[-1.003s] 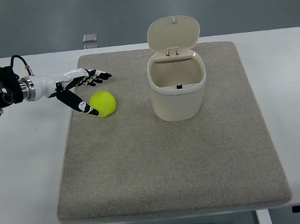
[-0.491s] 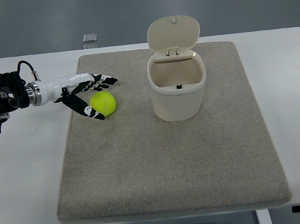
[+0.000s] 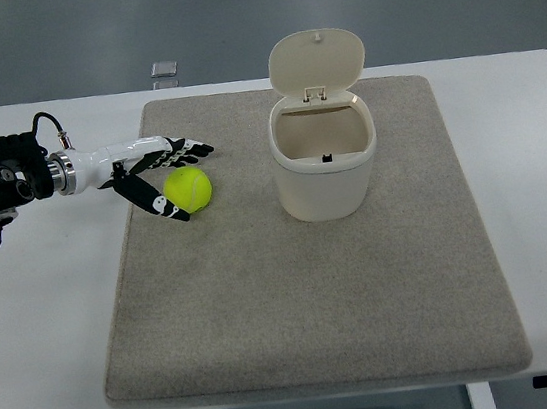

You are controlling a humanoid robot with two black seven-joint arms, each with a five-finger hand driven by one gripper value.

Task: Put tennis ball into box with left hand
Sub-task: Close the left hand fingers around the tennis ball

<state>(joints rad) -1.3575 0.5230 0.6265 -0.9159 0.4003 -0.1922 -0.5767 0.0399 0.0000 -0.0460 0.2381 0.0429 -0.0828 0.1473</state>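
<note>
Left hand (image 3: 153, 170) comes in over the table (image 3: 34, 297) w/ fingers (image 3: 186, 150) spread, thumb below and fingers above the tennis ball (image 3: 188, 188), cupping it loosely, nothing gripped yet; can't tell if they touch. Ball sits on the grey mat (image 3: 308, 311), upper-left part, well apart from the box (image 3: 326, 162). Ball's prob. light, springy, fuzzy felt so decent grip, but round, rolls away if nudged; best pinch across its widest part, thumb vs fingers. It's bright yellow-green, clean. Box: cream bin, lid flipped up, mouth open.
</note>
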